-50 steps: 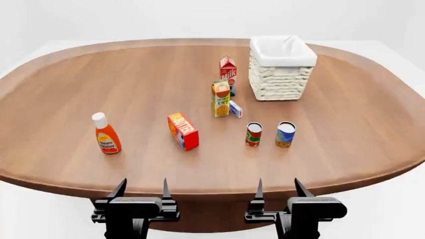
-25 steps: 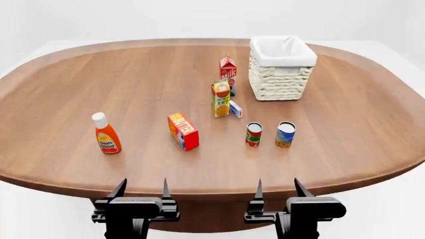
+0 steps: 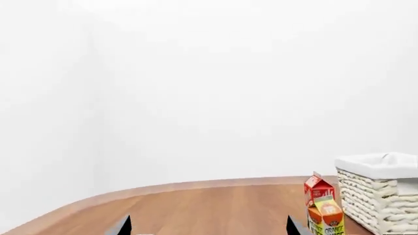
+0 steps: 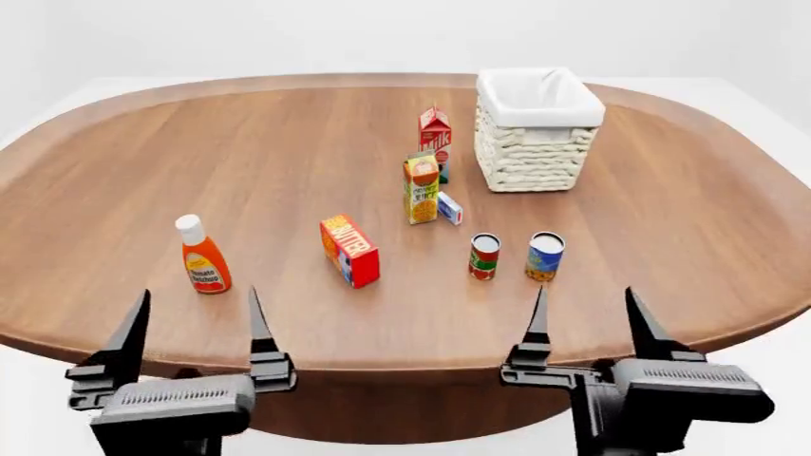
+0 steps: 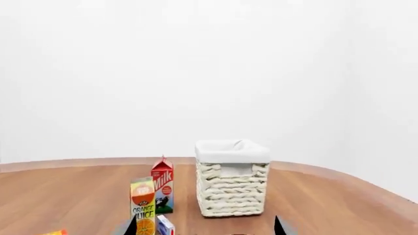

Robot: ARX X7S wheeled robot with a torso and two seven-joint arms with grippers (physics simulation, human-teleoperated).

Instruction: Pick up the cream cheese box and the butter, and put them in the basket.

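The cream cheese box (image 4: 449,208), small, blue and white, lies just right of the orange juice carton; the right wrist view shows it (image 5: 165,225) low between that gripper's fingers. The butter (image 4: 349,250), red with an orange face, stands at mid-table; only its corner (image 5: 56,232) shows in the right wrist view. The white wicker basket (image 4: 533,157) sits at the far right (image 3: 382,196) (image 5: 232,191). My left gripper (image 4: 198,293) (image 3: 208,226) and right gripper (image 4: 586,290) (image 5: 205,226) hover open over the table's near edge, holding nothing.
An orange juice carton (image 4: 421,188) and a red milk carton (image 4: 435,138) stand between the butter and the basket. Two cans (image 4: 484,256) (image 4: 545,256) stand in front of the cream cheese box. A ketchup bottle (image 4: 203,256) stands at the left.
Both grippers have risen and come forward over the table's near edge, spreading slightly apart. Nothing on the table has moved.
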